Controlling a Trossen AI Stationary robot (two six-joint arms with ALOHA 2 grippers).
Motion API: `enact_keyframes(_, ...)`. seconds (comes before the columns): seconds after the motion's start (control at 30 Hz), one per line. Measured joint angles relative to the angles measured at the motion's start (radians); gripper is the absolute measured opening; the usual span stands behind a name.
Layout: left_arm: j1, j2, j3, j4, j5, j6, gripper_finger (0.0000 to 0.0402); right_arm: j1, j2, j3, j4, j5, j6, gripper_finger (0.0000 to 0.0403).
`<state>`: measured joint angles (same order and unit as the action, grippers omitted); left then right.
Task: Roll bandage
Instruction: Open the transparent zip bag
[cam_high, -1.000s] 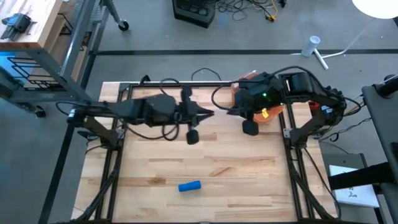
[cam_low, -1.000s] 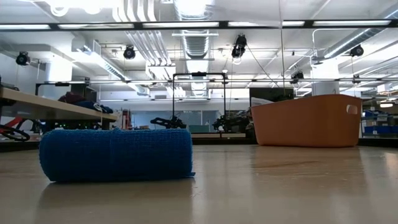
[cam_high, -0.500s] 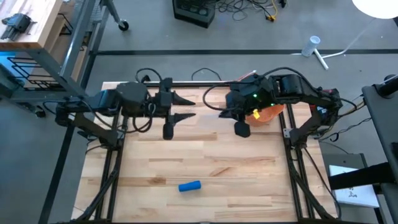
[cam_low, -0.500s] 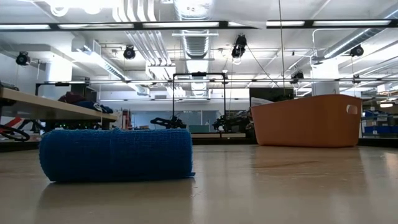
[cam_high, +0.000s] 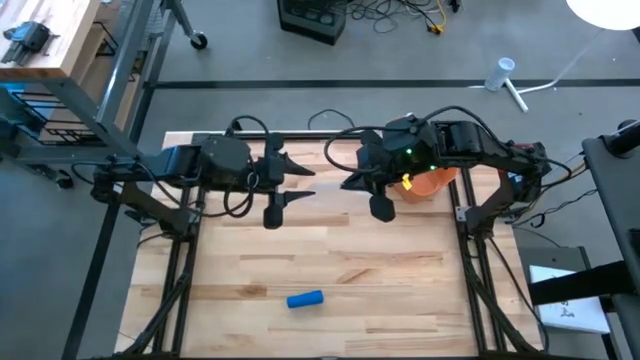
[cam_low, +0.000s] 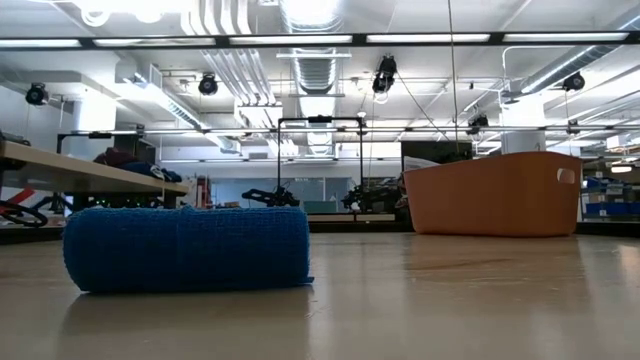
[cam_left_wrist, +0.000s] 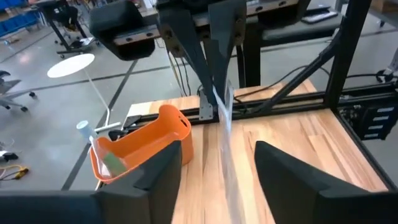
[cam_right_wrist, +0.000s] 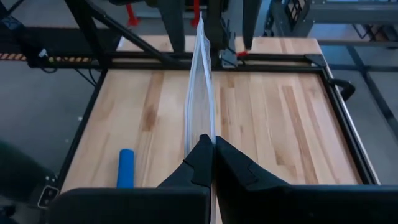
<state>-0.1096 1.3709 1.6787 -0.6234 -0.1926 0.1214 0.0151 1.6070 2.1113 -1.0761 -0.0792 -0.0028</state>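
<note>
Bandage (cam_high: 305, 299): a blue roll, lying on its side on the bare wood. It sits toward the front edge of the desk (cam_high: 400, 290), about midway along that edge. Nothing touches it, and it is well apart from both arms. In the low view (cam_low: 187, 248) it fills the foreground, wound tight with its fabric weave plain to see.

Left tool (cam_high: 305, 183): held above the back half of the desk, pointing toward the right arm. Its 2 fingers (cam_left_wrist: 165, 171) stand apart and grip nothing.

Right tool (cam_high: 348, 184): facing the left one across a short gap, above the same part of the desk. Its fingers (cam_right_wrist: 231, 163) are pressed together, pinching the edge of a sheet.

Sheet (cam_right_wrist: 200, 81): thin clear plastic, held on edge and stretching from the right tool toward the left. In the left wrist view (cam_left_wrist: 225, 118) it runs between the parted fingers. Whether it touches either finger cannot be told.

Bin (cam_high: 428, 186): orange, standing at the desk corner on the right arm's side, partly under that arm. The left wrist view (cam_left_wrist: 149, 138) shows something pale green inside, too small to identify.
</note>
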Motion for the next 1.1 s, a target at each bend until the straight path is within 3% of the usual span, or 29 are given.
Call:
enact_keyframes(0.7,0.0,0.029,0.002,0.037,0.028,-0.002,0.0015,0.0,0.026,0.0,0.009,-0.001,0.003,0.0)
enact_keyframes(0.83,0.0,0.021,0.008,0.038,0.027,-0.011,0.0017,0.0,0.023,0.005,0.009,-0.001,0.001,0.0)
enact_keyframes(1.1,0.0,0.018,0.009,0.017,0.028,-0.044,0.0085,0.0,0.022,0.005,0.006,-0.008,0.0,0.0)
